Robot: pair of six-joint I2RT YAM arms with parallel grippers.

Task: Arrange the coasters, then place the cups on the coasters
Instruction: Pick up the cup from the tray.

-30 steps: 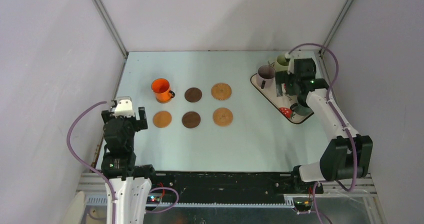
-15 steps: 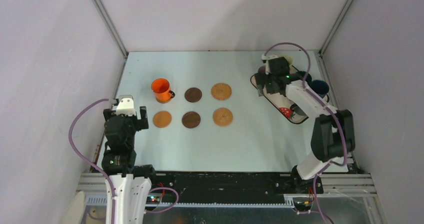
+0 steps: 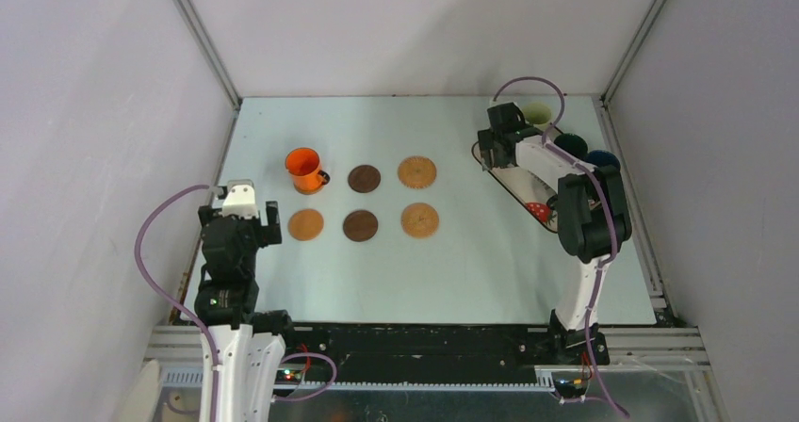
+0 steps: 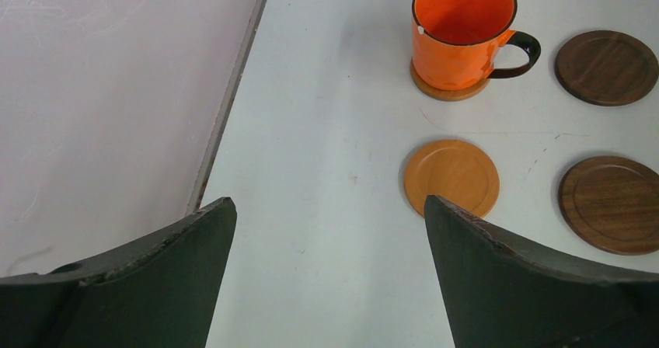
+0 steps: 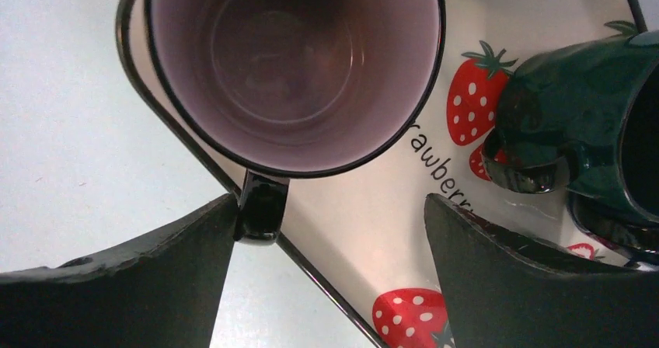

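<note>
An orange cup [image 3: 304,170] stands on a tan coaster [image 4: 449,93] at the far left of the coaster grid. Bare coasters lie around it: tan [image 3: 305,224], two dark brown [image 3: 364,178] [image 3: 360,225], two tan [image 3: 416,171] [image 3: 419,219]. My right gripper [image 3: 492,147] hangs open over the tray's left end, above the pale mauve cup [image 5: 291,68]. That cup's black handle [image 5: 260,208] rests against the inner face of the left finger, and the right finger is well apart from it. A dark green cup [image 5: 591,123] stands beside it. My left gripper [image 3: 236,219] is open with nothing between its fingers, near the left wall.
The white strawberry-print tray [image 3: 532,201] sits at the far right with a pale green cup [image 3: 537,113], a dark green cup [image 3: 570,144] and a navy cup [image 3: 603,161] behind my right arm. Walls close in the table on the left, back and right.
My right arm has swung from the tray's back right to its left end, over the mauve cup, and its jaws have narrowed a little. The left arm has barely shifted.
</note>
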